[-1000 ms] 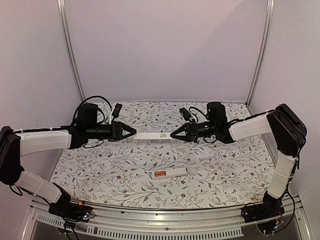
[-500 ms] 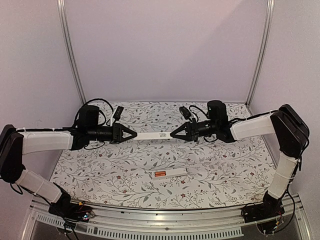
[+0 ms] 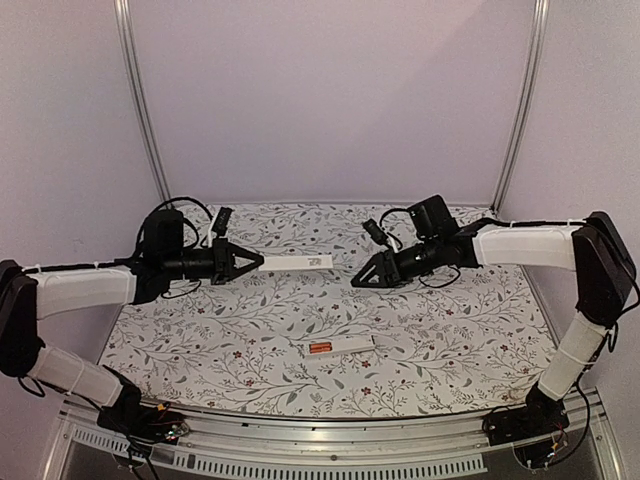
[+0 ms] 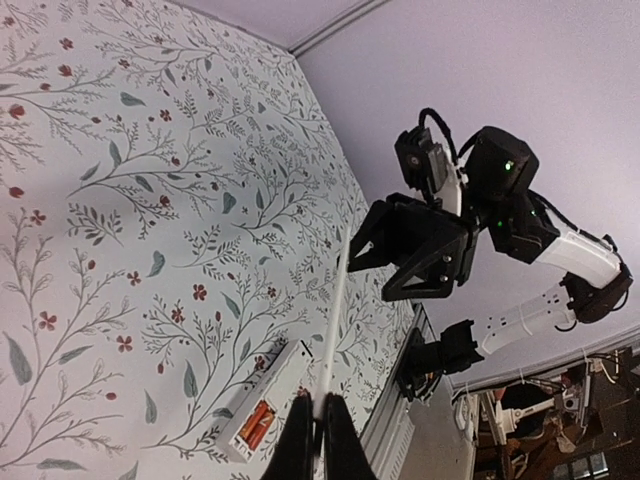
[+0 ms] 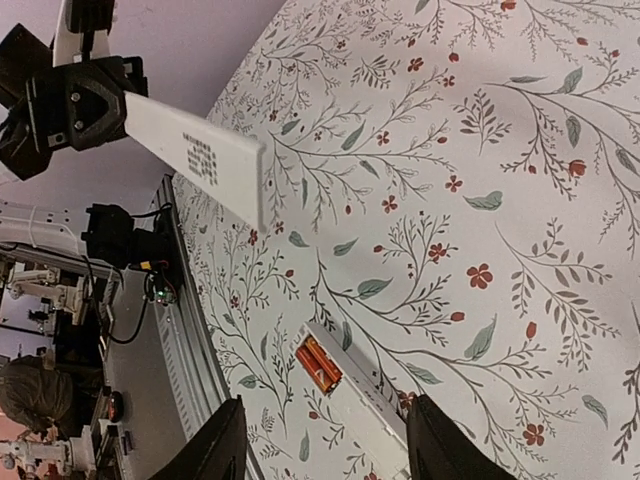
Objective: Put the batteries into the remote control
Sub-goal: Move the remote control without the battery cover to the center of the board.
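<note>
The remote control [image 3: 345,346] lies face down on the floral table near the front middle. Two orange batteries [image 3: 320,348] sit side by side in its open compartment, as also seen in the right wrist view: batteries [image 5: 317,365], remote [image 5: 365,385]. My left gripper [image 3: 258,263] is shut on one end of a thin white cover strip [image 3: 298,262] with dark print near its free end and holds it level above the table. The left wrist view shows this strip [image 4: 333,320] edge-on. My right gripper [image 3: 358,280] stands open and empty, apart from the strip, with the remote between its fingers [image 5: 228,440] in its own view.
A floral cloth [image 3: 250,330] covers the table. An aluminium rail [image 3: 330,455] runs along the near edge. Purple walls with metal posts [image 3: 140,110] close the back and sides.
The right gripper let go of the strip's end, opened and drew back to the right and lower. The left gripper closed on the strip and carried it slightly left.
</note>
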Controlling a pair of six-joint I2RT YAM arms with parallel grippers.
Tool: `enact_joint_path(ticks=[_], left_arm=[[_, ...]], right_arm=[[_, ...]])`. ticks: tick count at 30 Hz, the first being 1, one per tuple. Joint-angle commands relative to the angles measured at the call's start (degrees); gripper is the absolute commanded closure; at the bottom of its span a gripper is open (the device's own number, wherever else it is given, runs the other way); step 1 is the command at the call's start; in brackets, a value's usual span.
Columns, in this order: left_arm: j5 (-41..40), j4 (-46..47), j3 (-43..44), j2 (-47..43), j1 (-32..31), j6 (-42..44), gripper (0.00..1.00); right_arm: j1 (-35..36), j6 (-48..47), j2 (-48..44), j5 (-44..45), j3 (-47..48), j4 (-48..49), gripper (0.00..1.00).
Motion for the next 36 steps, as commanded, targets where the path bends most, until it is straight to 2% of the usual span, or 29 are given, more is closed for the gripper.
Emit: enact_joint_path(ticks=[1,5,8,14,19,24,32,36], left_arm=[[-2.92,1.45,-2.49,-3.9,4.15,-4.94,1.0],[-4.85,-2.78,-2.06,-7.9,7.78,-6.01,1.0],[-4.86,-5.4,-1.35,-9.16,9.19,-5.34,1.0],[-4.22,-4.57,-2.08,-9.35,9.99,-5.78,1.0],[-3.6,-2.94,-2.84,-9.34,10.05,-6.24,1.0],[-3.33,-2.52,-2.81,-9.3,10.07,-5.9,1.0],[-3.63,-2.09,-2.83,-8.9,10.54,-5.88,1.0],[-3.56,-1.02,-2.86,-7.9,10.61,-6.37,1.0]], right_arm=[[4.5,-19.76,-3.1,16.32,2.46,-18.67,0.44],[12.42,-29.33,-1.94,25.86,3.93,-23.41,0.42],[16.28,-33.2,0.38,30.8,5.23,-25.77,0.4],[21.6,-38.54,3.2,39.45,7.02,-27.03,0.37],[22.77,-42.16,6.77,44.44,9.76,-29.02,0.36],[22.96,-44.48,9.85,44.07,12.47,-30.43,0.36],[22.92,-46.81,14.28,40.0,14.45,-31.84,0.44],[22.9,-47.46,16.3,39.92,15.55,-31.96,0.53]])
